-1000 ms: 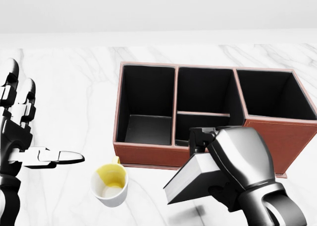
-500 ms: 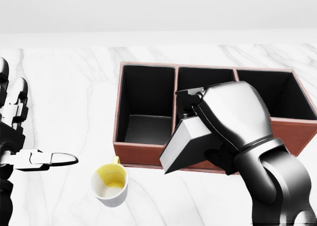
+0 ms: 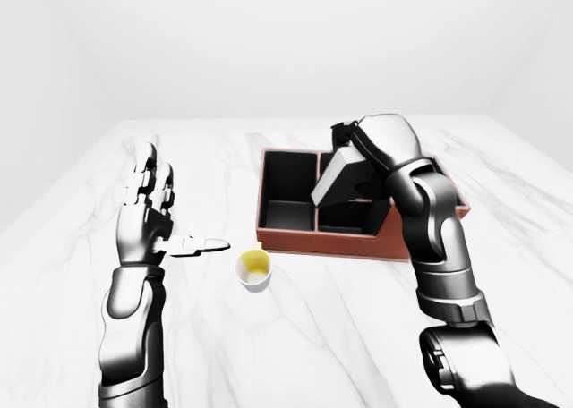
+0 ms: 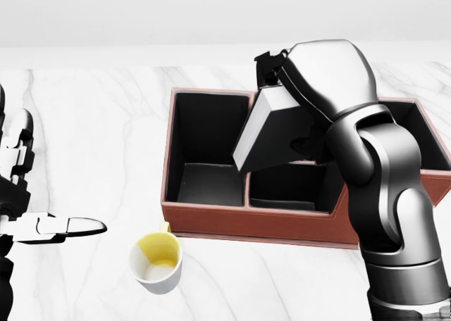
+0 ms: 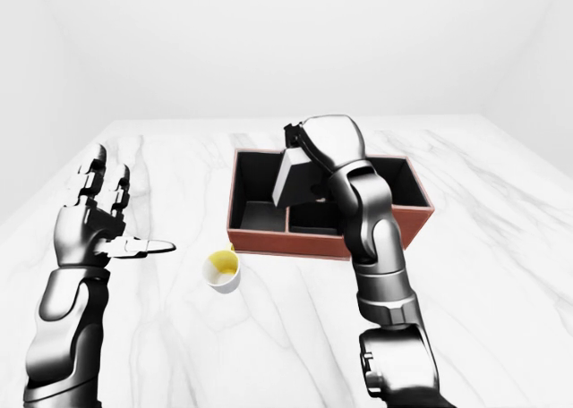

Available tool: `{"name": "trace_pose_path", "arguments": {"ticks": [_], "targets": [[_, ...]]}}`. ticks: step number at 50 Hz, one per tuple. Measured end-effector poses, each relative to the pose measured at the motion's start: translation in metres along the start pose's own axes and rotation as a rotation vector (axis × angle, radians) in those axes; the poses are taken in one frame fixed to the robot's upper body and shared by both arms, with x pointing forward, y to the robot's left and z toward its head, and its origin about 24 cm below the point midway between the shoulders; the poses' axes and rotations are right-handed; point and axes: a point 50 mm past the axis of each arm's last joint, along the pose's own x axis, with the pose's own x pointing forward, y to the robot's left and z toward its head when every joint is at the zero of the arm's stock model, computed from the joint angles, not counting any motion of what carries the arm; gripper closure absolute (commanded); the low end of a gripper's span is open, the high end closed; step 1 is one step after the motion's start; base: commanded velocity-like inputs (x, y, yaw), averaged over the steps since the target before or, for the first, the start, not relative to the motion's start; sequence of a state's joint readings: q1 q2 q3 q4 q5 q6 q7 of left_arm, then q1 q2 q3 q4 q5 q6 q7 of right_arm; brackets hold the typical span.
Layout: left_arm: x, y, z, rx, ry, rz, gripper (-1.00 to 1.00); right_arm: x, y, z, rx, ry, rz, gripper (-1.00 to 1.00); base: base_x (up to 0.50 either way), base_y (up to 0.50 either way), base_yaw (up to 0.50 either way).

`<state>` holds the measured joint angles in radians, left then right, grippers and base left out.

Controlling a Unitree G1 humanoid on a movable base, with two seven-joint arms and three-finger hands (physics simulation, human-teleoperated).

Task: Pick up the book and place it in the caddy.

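Right hand [image 4: 299,96] has its fingers clamped round the book [image 4: 264,134], a dark-covered one with a pale page edge showing. The book is tilted, its low corner pointing down-left in the head view, and it's held in the air over the caddy [image 4: 211,219], above the divider between the left compartment and the middle ones. It isn't touching the caddy as far as I can tell.

The caddy is a reddish-brown box with black insides, sitting on the white marble table [image 4: 91,124].

Left hand [image 3: 148,216] is well off to the left with fingers spread wide and upright, thumb sticking out sideways, holding nothing. A white mug [image 4: 158,262] with a yellow inside stands just below the caddy's lower left corner in the head view.
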<state>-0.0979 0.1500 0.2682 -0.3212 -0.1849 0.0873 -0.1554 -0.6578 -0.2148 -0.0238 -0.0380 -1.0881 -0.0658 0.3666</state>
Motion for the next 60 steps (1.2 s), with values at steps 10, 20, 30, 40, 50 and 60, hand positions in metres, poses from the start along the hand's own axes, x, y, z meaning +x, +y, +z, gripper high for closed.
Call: {"name": "trace_pose_path", "arguments": {"ticks": [10, 20, 30, 40, 50, 60], "targets": [[-0.001, 0.001, 0.0, 0.0, 0.002, 0.003, -1.0, 0.02, 0.004, -0.014, -0.021, 0.049, 0.007, 1.0, 0.0, 0.0, 0.0], [-0.002, 0.001, 0.0, -0.001, 0.003, 0.003, -1.0, 0.03, 0.009, -0.023, -0.053, 0.089, 0.022, 1.0, 0.0, 0.0, 0.0], [-0.003, 0.002, -0.001, -0.002, 0.008, 0.006, -1.0, 0.037, 0.016, -0.03, -0.075, 0.12, 0.042, 1.0, 0.0, 0.0, 0.0], [-0.004, 0.003, -0.001, -0.003, 0.008, 0.007, -1.0, 0.04, 0.023, -0.035, -0.088, 0.143, 0.06, 1.0, 0.0, 0.0, 0.0], [-0.004, 0.003, -0.002, -0.003, 0.012, 0.006, -1.0, 0.039, 0.03, -0.037, -0.096, 0.155, 0.08, 1.0, 0.0, 0.0, 0.0], [-0.004, 0.003, -0.002, -0.003, 0.013, 0.005, -1.0, 0.033, 0.036, -0.037, -0.102, 0.158, 0.1, 1.0, 0.0, 0.0, 0.0]]}}
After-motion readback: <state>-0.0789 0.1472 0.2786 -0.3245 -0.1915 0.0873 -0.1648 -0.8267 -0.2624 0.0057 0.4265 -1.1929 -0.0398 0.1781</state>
